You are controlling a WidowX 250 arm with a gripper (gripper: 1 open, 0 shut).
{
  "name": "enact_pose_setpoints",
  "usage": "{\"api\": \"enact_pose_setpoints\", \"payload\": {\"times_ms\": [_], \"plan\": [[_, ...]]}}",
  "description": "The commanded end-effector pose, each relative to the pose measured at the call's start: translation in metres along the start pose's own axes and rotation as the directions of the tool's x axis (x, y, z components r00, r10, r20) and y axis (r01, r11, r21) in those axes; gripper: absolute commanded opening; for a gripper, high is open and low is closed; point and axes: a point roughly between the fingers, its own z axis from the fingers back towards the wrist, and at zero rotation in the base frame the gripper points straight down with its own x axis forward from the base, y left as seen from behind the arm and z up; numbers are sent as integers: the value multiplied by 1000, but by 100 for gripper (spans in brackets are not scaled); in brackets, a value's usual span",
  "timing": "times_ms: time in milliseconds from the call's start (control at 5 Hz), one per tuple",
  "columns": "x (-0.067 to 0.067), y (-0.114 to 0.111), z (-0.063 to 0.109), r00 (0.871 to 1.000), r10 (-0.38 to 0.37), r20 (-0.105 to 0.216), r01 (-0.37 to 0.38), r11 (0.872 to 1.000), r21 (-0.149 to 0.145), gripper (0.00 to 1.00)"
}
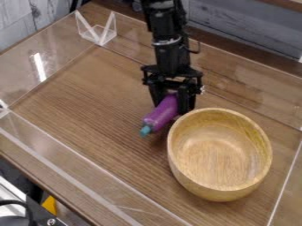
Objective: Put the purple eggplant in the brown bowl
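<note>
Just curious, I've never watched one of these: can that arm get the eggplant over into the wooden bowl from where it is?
Probably yes. Its fingers are shut on the eggplant, the bowl sits right beside it, and nothing stands between them.

No text, label, brand, number or sign can be read on anything in this view; every surface shown is unmarked

The work surface was a wood-grain bench (83, 97) enclosed by low clear acrylic walls (48, 168) that caught bright reflections. A small clear triangular stand (97, 28) stood at the far left corner. Behind the bench ran a grey weathered plank wall (253, 22).
</note>
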Motion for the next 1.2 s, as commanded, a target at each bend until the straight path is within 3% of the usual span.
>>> {"api": "enact_pose_setpoints", "payload": {"times_ms": [0, 400, 800, 1000], "plan": [[-6, -6, 27, 996, 16, 93, -15, 1000, -10, 0], [-25, -38, 19, 991, 78, 112, -74, 997, -33, 0], [-24, -54, 31, 995, -4, 97, 6, 1000, -23, 0], [-23, -68, 32, 991, -114, 69, 115, 993, -11, 0]]}}
